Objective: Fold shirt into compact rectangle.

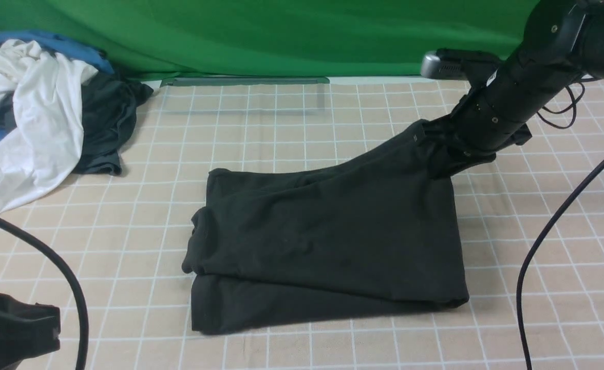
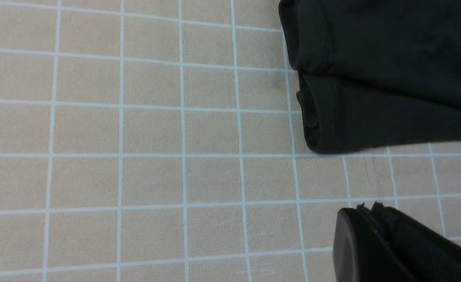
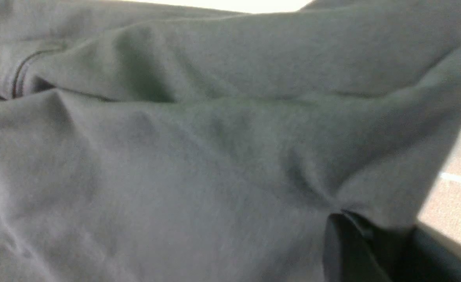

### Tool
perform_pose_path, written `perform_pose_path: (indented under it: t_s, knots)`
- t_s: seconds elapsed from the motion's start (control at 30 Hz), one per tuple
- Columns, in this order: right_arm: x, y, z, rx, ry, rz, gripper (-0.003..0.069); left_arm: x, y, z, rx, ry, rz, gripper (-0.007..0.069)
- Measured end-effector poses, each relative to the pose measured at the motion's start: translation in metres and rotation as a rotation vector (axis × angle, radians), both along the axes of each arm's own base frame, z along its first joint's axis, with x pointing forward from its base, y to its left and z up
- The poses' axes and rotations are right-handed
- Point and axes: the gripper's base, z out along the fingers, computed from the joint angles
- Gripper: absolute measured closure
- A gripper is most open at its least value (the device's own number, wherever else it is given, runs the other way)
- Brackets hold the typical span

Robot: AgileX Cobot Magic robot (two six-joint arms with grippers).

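Holding the far right corner of the shirt (image 1: 327,236) lifted, your right gripper (image 1: 443,154) has its jaws partly open and opening on the cloth. The shirt lies mid-table, partly folded. Your left gripper (image 1: 14,324) waits near left, jaws shut on nothing.

The place looked like a robotics lab or recording studio: a green backdrop (image 1: 261,36) hung behind a table (image 1: 291,128) covered in beige cloth with a white grid, black cables (image 1: 553,231) trailed across it, and spare clothes (image 1: 40,113) lay heaped at one corner.
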Motion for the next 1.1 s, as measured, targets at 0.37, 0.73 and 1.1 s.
perform_pose_path:
  t_s: [0.37, 0.73, 1.1]
  knots:
    - [-0.033, -0.024, 0.078, -0.195, -0.114, 0.139, 0.0536, 0.001, 0.0, 0.0, -0.003, -0.009, 0.003, 0.0606]
    - [-0.193, -0.063, 0.227, -0.096, -0.768, 0.028, 0.062, 0.007, -0.001, 0.006, -0.024, -0.102, 0.02, 0.0606]
    - [-0.355, -0.104, 0.152, 0.057, -1.523, -0.139, 0.062, 0.018, -0.001, 0.018, -0.062, -0.281, 0.05, 0.0606]
